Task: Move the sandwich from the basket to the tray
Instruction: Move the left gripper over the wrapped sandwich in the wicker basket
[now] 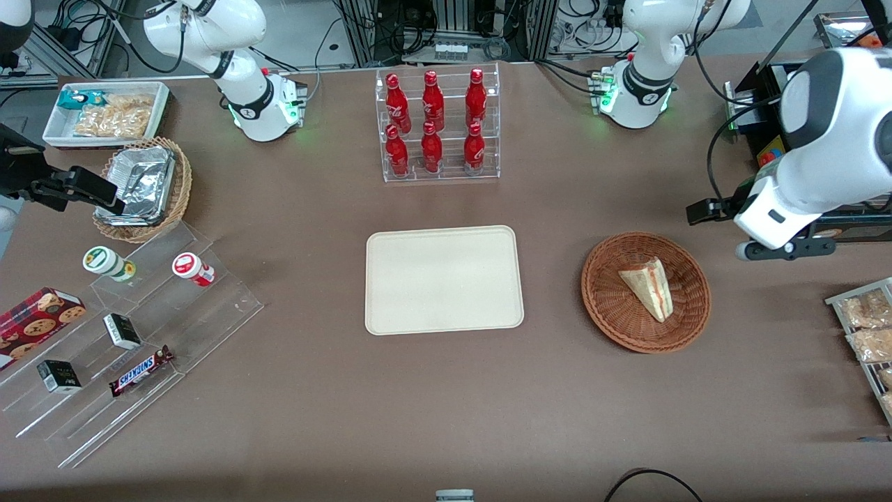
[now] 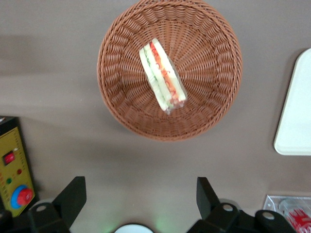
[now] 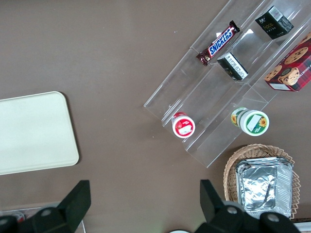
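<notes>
The sandwich (image 1: 649, 287), a white bread wedge with red and green filling, lies in the round reddish-brown wicker basket (image 1: 606, 307). The cream tray (image 1: 444, 279) sits flat and bare at the table's middle, beside the basket toward the parked arm's end. My gripper (image 1: 704, 210) hangs above the table, a little farther from the front camera than the basket and toward the working arm's end. In the left wrist view the gripper (image 2: 140, 187) is open with nothing between its fingers, apart from the basket (image 2: 121, 107) and the sandwich (image 2: 163, 77); an edge of the tray (image 2: 296, 111) shows too.
A clear rack of red bottles (image 1: 439, 125) stands farther from the front camera than the tray. A tan basket with foil containers (image 1: 143, 185), a white snack bin (image 1: 104, 111) and a clear stepped shelf (image 1: 139, 335) sit toward the parked arm's end. A yellow control box (image 2: 14, 179) is near my gripper.
</notes>
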Controlling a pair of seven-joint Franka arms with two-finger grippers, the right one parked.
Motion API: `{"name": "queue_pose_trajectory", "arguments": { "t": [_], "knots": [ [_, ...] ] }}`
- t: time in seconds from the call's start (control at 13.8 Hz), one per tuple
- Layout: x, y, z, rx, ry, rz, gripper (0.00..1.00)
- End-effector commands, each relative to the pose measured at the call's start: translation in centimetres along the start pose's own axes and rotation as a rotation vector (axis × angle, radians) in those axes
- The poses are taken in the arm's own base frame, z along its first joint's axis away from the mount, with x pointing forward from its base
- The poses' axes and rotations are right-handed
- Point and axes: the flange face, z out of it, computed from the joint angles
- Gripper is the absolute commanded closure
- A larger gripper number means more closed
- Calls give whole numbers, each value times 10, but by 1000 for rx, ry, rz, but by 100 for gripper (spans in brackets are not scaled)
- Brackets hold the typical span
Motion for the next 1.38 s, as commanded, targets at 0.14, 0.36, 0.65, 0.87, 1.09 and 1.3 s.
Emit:
{"name": "queue_pose_trajectory", "arguments": {
  "t": [0.14, 0.36, 0.65, 0.87, 1.09, 1.3],
  "knots": [
    [1, 2, 69, -4, 82, 8, 0],
    [-2, 2, 105, -11, 123, 3, 0],
    [1, 13, 134, -21, 156, -31, 0],
    [5, 29, 148, -33, 154, -165, 0],
    [9, 39, 153, -52, 180, -260, 0],
    [15, 41, 156, -83, 211, -412, 0]
  ]
}}
